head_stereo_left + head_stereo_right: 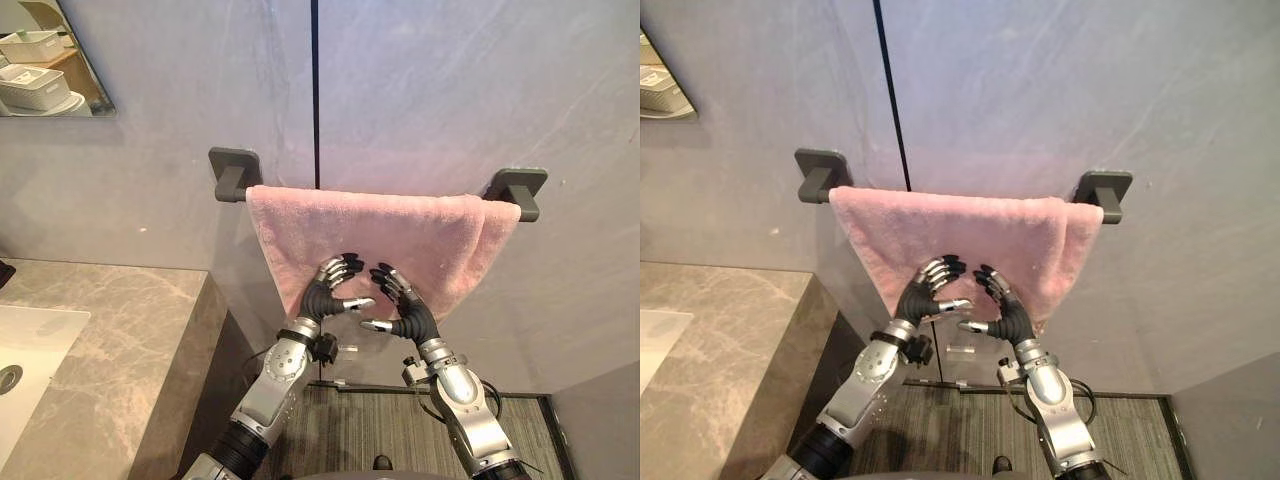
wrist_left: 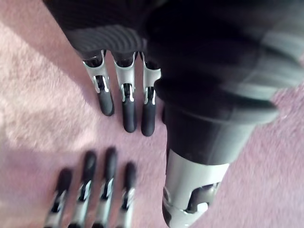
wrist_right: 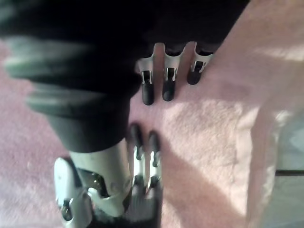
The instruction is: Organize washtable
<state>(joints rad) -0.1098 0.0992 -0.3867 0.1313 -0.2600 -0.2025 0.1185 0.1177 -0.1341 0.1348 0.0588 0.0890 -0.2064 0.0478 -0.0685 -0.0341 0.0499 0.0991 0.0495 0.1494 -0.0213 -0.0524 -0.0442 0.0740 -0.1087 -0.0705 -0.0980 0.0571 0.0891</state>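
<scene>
A pink towel (image 1: 400,230) hangs folded over a dark wall bar between two dark brackets (image 1: 233,172) (image 1: 517,188); its right part hangs lower and bunched. My left hand (image 1: 325,290) and right hand (image 1: 408,305) are raised side by side in front of the towel's lower middle, palms facing each other, thumbs nearly meeting. Both are open with nothing held. In the left wrist view my left fingers (image 2: 124,97) point at the pink cloth, opposite the right hand's fingers (image 2: 95,190). The right wrist view has my right fingers (image 3: 166,76) straight against the towel (image 3: 209,128).
A marble washtable (image 1: 110,330) with a white sink (image 1: 25,350) stands at the left, its corner near my left arm. A mirror (image 1: 45,55) hangs at the upper left. Grey wall panels rise behind the towel, and striped flooring (image 1: 380,430) lies below.
</scene>
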